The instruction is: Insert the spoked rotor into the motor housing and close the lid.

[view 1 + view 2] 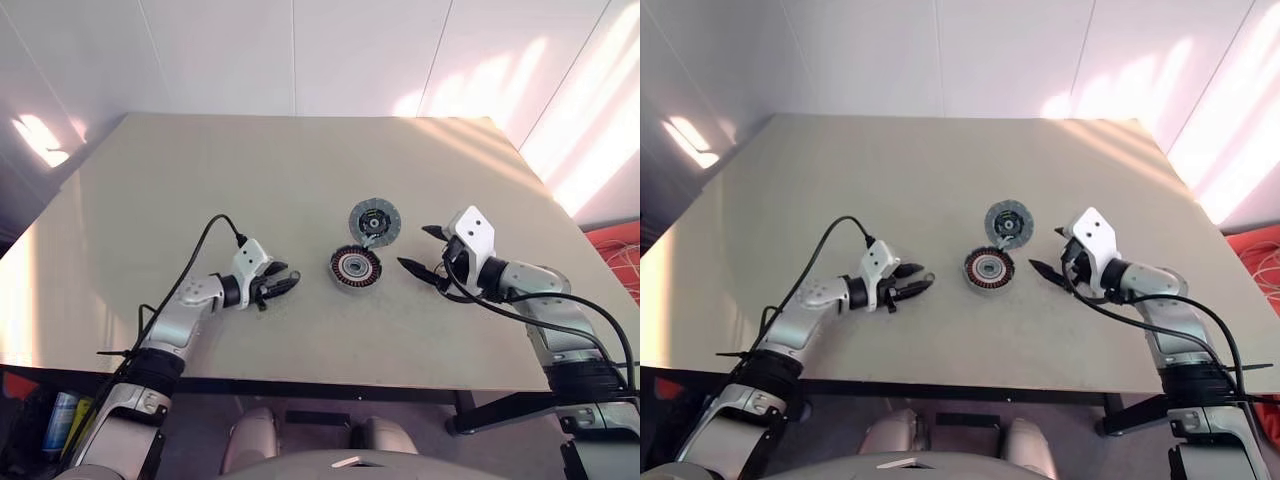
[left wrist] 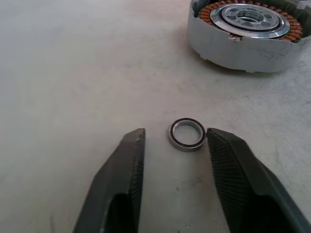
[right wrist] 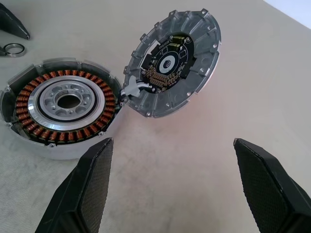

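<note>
The left gripper (image 2: pixel 175 145) is low over the table (image 1: pixel 200 200) with its jaws half-closed on either side of a small metal ring (image 2: pixel 187 134), probably to pick it up; I see no spokes on this ring. The right gripper (image 3: pixel 170 160) waits wide open facing the motor housing (image 3: pixel 63 114), whose windings face up. The lid (image 3: pixel 172 60) leans against the housing with its inner face showing.

A bare test lab is showing here: a plain beige table (image 1: pixel 200 200) is standing against white panel walls (image 1: pixel 300 50), with cables (image 1: pixel 625 255) lying beside the table.
</note>
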